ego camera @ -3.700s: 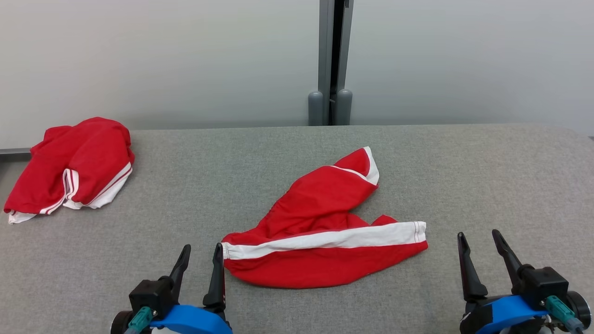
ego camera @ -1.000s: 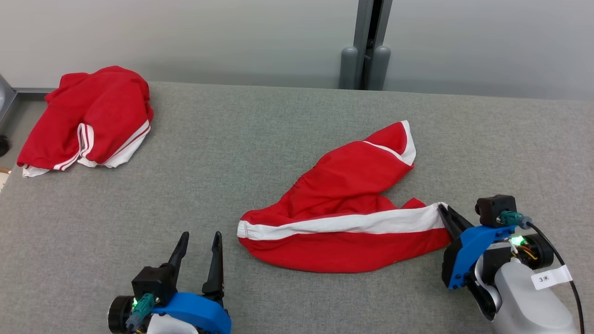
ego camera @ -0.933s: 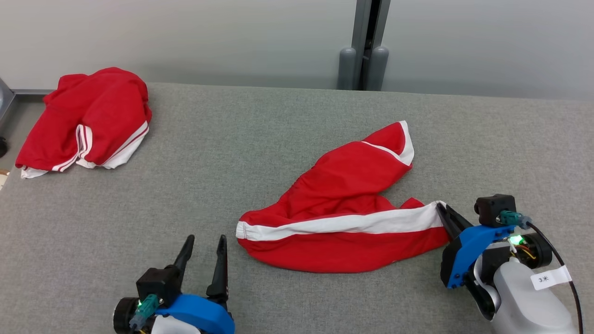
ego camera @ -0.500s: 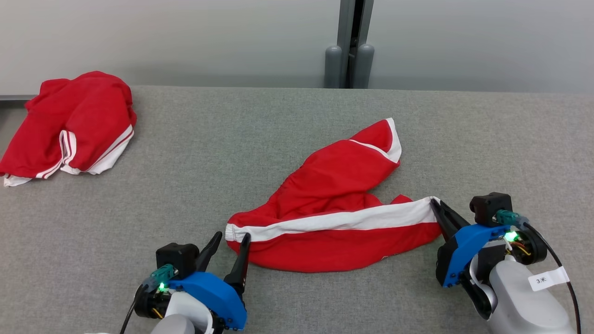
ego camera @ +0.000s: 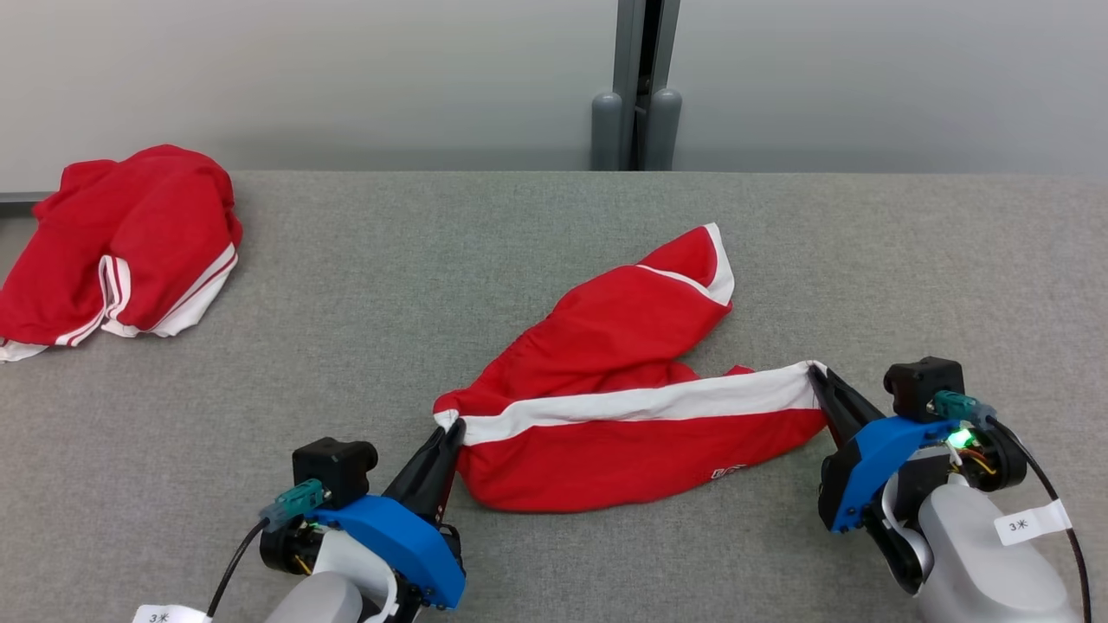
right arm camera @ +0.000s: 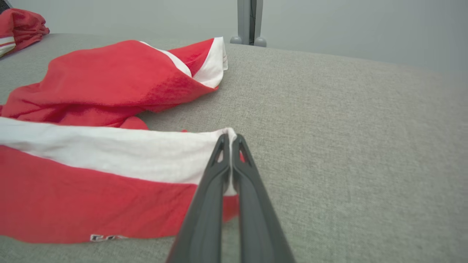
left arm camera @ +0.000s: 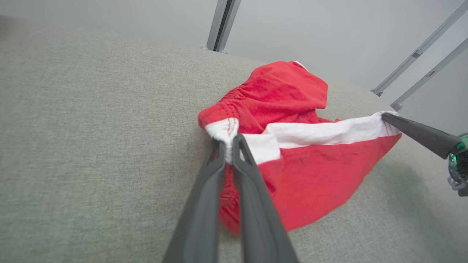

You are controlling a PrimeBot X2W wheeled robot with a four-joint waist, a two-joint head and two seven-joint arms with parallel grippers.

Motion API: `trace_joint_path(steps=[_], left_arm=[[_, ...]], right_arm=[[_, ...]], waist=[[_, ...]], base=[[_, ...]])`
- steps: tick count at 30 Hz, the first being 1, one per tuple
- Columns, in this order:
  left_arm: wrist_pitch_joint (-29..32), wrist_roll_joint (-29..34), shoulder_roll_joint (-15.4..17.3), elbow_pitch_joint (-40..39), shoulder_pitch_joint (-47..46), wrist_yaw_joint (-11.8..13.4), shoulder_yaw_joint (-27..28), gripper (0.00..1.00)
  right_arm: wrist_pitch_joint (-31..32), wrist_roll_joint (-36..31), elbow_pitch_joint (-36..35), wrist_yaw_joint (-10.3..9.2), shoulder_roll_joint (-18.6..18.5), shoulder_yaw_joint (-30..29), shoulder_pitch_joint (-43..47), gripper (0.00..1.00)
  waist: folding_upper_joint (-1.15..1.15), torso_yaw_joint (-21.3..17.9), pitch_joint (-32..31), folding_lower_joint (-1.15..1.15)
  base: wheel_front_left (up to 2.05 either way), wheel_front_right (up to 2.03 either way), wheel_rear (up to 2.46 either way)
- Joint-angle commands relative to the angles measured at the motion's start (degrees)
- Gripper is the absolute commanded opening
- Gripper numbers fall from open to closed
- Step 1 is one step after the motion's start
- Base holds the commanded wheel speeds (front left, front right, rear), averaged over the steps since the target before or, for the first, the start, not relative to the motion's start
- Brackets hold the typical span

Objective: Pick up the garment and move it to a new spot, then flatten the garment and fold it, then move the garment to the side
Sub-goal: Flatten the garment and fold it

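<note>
- Our left gripper [ego camera: 450, 430] is clamped tight on the left end of the garment [ego camera: 606, 459]. Its two dark fingers are pressed together, and the left wrist view shows the white band [ego camera: 649, 402] puckered right at the pinch.
- Over on the other side, our right gripper [ego camera: 815, 374] is closed as well, its tips biting the opposite end of that same band.
- Between the two grips we see the band run almost straight, rising a touch toward the right in the head view.
- We find the garment on the grey fabric table [ego camera: 415, 260], around the middle and toward our near edge.
- Below the band, the red panel sags onto the surface, with a small printed logo [ego camera: 730, 472] near its lower right edge.
- Behind the band, a second fold of red cloth reaches toward the far side and ends in a white-trimmed hem [ego camera: 717, 270].
- Well apart, at the table's far left, we spot a second red garment [ego camera: 121, 251] with white stripes, lying in a heap.
- Past the far edge, a grey post [ego camera: 636, 86] stands against a pale wall [ego camera: 260, 78].
</note>
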Motion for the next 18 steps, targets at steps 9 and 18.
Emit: trace_joint_path(steps=[9,18], left_arm=[[-3.2,-1.36,2.84,-2.71,-1.54,-0.11,-2.25,0.0],[-4.89,-0.75,7.81,-17.03,-4.75,1.13,1.29,0.0]], right_arm=[[-2.27,0.8,-3.51,0.01,-0.77,-1.53,1.29,0.0],[-2.28,-0.33,-21.59,0.01,-3.91,-4.18,2.56,0.0]], waist=[[0.0,-0.47,-3.01,0.0],[0.0,-1.93,-7.15,0.0]], base=[[0.0,0.0,0.0],[0.0,0.0,0.0]])
